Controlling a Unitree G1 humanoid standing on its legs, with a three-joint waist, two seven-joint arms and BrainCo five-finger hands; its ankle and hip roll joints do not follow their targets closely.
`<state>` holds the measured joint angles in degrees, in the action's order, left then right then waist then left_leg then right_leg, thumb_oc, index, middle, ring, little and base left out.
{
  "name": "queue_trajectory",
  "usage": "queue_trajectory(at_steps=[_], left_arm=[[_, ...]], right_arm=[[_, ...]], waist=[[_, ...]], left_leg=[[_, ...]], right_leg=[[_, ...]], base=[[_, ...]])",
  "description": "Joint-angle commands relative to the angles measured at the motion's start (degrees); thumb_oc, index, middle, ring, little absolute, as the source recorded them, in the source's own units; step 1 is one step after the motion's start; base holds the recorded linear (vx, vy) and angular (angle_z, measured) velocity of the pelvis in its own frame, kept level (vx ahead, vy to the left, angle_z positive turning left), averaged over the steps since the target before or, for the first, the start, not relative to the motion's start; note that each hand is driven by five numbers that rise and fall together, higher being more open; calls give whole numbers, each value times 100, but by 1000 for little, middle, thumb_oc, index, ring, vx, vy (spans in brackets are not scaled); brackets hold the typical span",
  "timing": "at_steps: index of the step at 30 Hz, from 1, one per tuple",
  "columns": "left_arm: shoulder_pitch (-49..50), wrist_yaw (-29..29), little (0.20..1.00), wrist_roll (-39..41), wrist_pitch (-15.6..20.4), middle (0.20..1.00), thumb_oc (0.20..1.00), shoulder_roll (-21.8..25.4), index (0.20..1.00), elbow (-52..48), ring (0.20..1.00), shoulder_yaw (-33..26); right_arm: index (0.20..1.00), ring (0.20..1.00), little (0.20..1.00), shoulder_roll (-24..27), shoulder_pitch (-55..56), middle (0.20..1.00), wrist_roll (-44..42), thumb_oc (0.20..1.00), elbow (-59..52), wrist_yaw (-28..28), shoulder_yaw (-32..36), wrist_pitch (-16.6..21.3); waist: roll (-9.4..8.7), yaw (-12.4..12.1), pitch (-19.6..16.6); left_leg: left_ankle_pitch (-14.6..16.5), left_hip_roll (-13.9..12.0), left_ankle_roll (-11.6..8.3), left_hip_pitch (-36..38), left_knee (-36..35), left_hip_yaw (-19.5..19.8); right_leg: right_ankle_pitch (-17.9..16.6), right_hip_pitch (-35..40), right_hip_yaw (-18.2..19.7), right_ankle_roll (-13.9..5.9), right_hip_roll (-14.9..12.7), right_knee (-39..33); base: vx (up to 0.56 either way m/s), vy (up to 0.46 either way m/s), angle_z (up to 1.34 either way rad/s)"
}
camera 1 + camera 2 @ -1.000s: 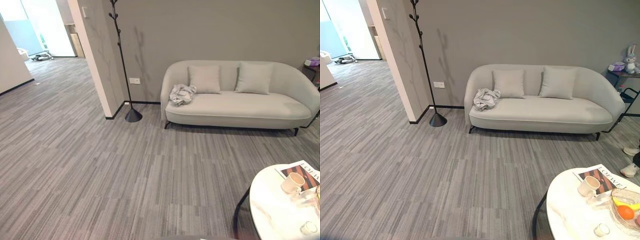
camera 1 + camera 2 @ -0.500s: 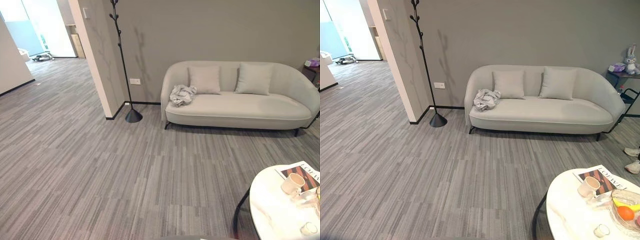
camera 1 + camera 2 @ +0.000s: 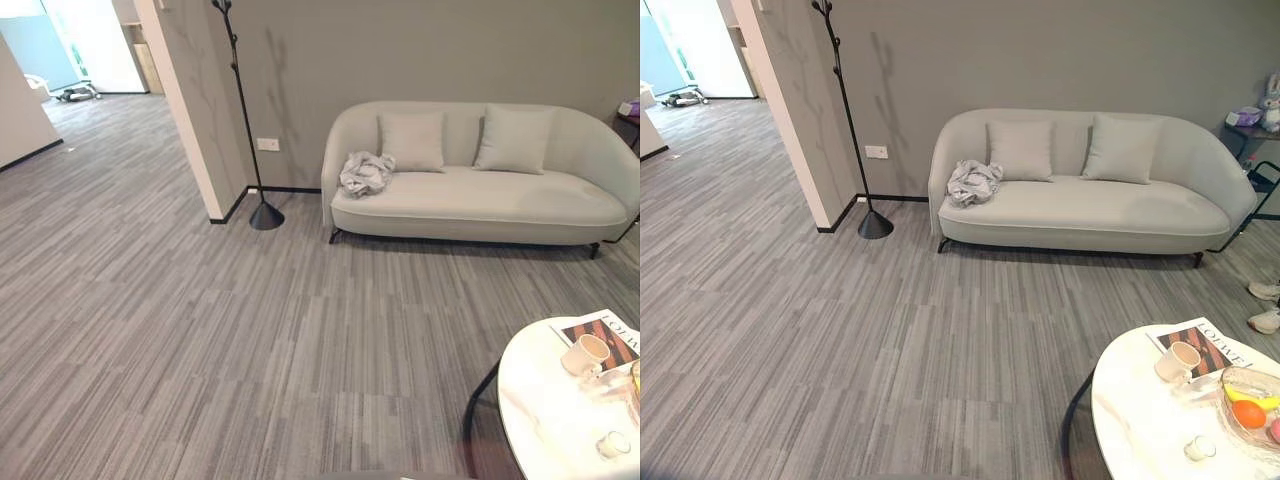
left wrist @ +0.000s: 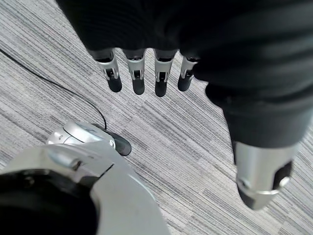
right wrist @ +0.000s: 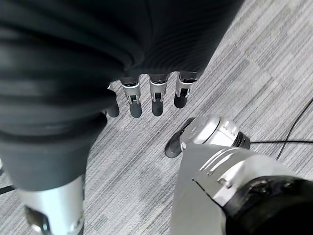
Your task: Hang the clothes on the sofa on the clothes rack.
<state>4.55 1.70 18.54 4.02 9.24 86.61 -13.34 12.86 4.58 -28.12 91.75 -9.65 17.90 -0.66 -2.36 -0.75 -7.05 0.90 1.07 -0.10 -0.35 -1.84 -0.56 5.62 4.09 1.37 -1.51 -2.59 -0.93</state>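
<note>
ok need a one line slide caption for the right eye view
Crumpled grey clothes lie at the left end of the sofa, with the black clothes rack standing on the carpet just beside that end.

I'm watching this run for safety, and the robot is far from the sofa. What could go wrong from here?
1. The round white table stands close on the robot's right, carrying a cup and a fruit bowl; a swinging arm might hit it.
2. The crumpled grey garment is bunched, so a grasp may catch only part of it.
3. The clothes rack is thin on a small base and might tip when loaded.
</note>
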Motion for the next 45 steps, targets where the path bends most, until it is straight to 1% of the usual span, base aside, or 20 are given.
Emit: queue_trajectory(at_steps=[1,17,22,24,25,26,27,28,29,30,31,34,35,36,37,38,41,43,44,45], left_arm=[[-273,-43,1000,-302,96,1000,1000,-333,1000,209,1000,192],[-255,-12,1000,-354,92,1000,1000,-332,1000,266,1000,270],[-284,16,1000,-370,90,1000,1000,-343,1000,278,1000,300],[-328,48,1000,-337,75,1000,1000,-405,1000,283,1000,322],[-408,81,1000,-263,55,1000,1000,-439,1000,201,1000,305],[-414,81,1000,-263,53,1000,1000,-439,1000,201,1000,305],[-421,69,1000,-262,46,1000,1000,-449,1000,174,1000,338],[-433,52,1000,-252,53,1000,1000,-430,1000,163,1000,384],[-453,60,1000,-234,53,1000,1000,-419,1000,155,1000,383],[-448,71,1000,-219,51,1000,1000,-409,1000,150,1000,355],[-421,101,1000,-206,32,1000,1000,-411,1000,145,1000,309],[-259,127,1000,-232,-15,1000,1000,-347,1000,232,1000,221],[-259,127,1000,-231,-15,1000,1000,-346,1000,232,1000,221],[-163,138,1000,-247,-42,1000,1000,-257,1000,320,1000,143],[-113,118,1000,-248,-28,1000,1000,-203,1000,365,1000,145],[-50,150,1000,-305,-28,1000,1000,-161,1000,472,1000,174],[85,145,1000,-376,-17,1000,1000,-111,1000,574,1000,166],[184,163,1000,-487,-17,1000,1000,-102,1000,691,1000,178],[188,163,1000,-488,-16,1000,1000,-100,1000,691,1000,179],[299,102,1000,-565,21,1000,1000,-43,1000,884,1000,223]], right_arm=[[1000,1000,1000,-84,-174,1000,50,1000,271,-61,229,88],[1000,1000,1000,-155,-169,1000,99,1000,246,-83,169,116],[1000,1000,1000,-221,-171,1000,117,1000,195,-78,126,166],[1000,1000,1000,-160,-163,1000,110,1000,156,-35,47,195],[1000,1000,1000,3,-158,1000,27,1000,107,-5,20,178],[1000,1000,1000,4,-164,1000,27,1000,109,-6,23,178],[1000,1000,1000,55,-183,1000,-5,1000,120,13,-21,152],[1000,1000,1000,125,-202,1000,5,1000,147,36,-75,122],[1000,1000,1000,171,-221,1000,26,1000,175,52,-87,106],[1000,1000,1000,181,-207,1000,60,1000,184,60,-92,102],[1000,1000,1000,167,-203,1000,98,1000,179,52,-101,102],[1000,1000,1000,46,-103,1000,174,1000,200,5,-71,104],[1000,1000,1000,45,-103,1000,174,1000,200,5,-71,104],[1000,1000,1000,-48,-87,1000,183,1000,172,-39,-92,124],[1000,1000,1000,-88,-94,1000,182,1000,138,-49,-123,127],[1000,1000,1000,-171,-133,1000,160,1000,101,-73,-149,157],[1000,1000,1000,-259,-106,1000,173,1000,75,-100,-176,153],[1000,1000,1000,-343,-109,1000,227,1000,90,-102,-185,184],[1000,1000,1000,-344,-105,1000,228,1000,90,-102,-186,185],[1000,1000,1000,-372,-60,1000,321,1000,153,-90,-151,187]], waist=[[170,-99,-285],[153,-101,-256],[144,-115,-223],[68,-131,-101],[-200,-161,219],[-166,-138,212],[-223,-171,360],[-266,-215,479],[-222,-259,579],[-182,-324,638],[-136,-416,637],[-90,-706,639],[-94,-709,647],[-20,-905,699],[2,-981,759],[-10,-1158,782],[-29,-1268,718],[-55,-1363,504],[-61,-1362,502],[-78,-1403,101]], left_leg=[[-300,-379,-311,179,-316,274],[-298,-404,-285,171,-316,325],[-424,-506,-291,245,-290,355],[-486,-701,-266,-23,577,354],[-448,-847,-218,-878,2164,223],[-383,-869,-220,-971,2302,269],[-340,-933,-170,-1297,2904,287],[-361,-952,-141,-1556,3227,220],[-335,-968,-144,-1821,3419,179],[-327,-881,-178,-2101,3389,99],[-363,-692,-233,-2346,3069,6],[-397,-209,-327,-2307,1722,-31],[-400,-206,-326,-2292,1712,-36],[-442,66,-312,-2543,869,-54],[-407,177,-294,-2758,716,-96],[-408,256,-297,-3027,406,-139],[-466,258,-328,-3122,448,-273],[-613,215,-353,-2991,343,-168],[-626,219,-354,-2976,316,-170],[-893,139,-351,-2937,490,13]], right_leg=[[-1204,-384,145,-131,-106,-267],[-1156,-386,135,-132,-35,-243],[-1135,-393,179,-124,21,-150],[-1109,-370,198,-93,37,-21],[-1293,-287,176,-53,-178,86],[-1294,-300,148,-53,-148,87],[-1365,-196,128,-12,-173,113],[-1372,-58,138,26,-203,112],[-1362,74,160,45,-157,89],[-1332,215,172,57,-116,53],[-1312,341,212,71,-33,-8],[-1256,698,444,57,125,-92],[-1256,707,447,57,119,-94],[-1148,874,552,80,230,-51],[-1088,981,575,95,245,-12],[-1055,1257,766,132,210,-59],[-1125,1497,885,163,99,-97],[-1234,1558,937,160,-51,-110],[-1234,1561,936,161,-56,-113],[-1343,1607,974,187,-268,13]], base=[[7,3,-6],[4,-5,0],[26,-42,5],[-36,-189,7],[-81,-222,22],[-61,-251,27],[56,-137,27],[106,-158,24],[156,-88,14],[215,-24,22],[284,-5,26],[327,19,6],[387,50,-34],[346,60,-36],[634,121,-22],[400,80,-36],[410,108,-93],[427,133,-75],[597,207,-79],[613,245,-82]])
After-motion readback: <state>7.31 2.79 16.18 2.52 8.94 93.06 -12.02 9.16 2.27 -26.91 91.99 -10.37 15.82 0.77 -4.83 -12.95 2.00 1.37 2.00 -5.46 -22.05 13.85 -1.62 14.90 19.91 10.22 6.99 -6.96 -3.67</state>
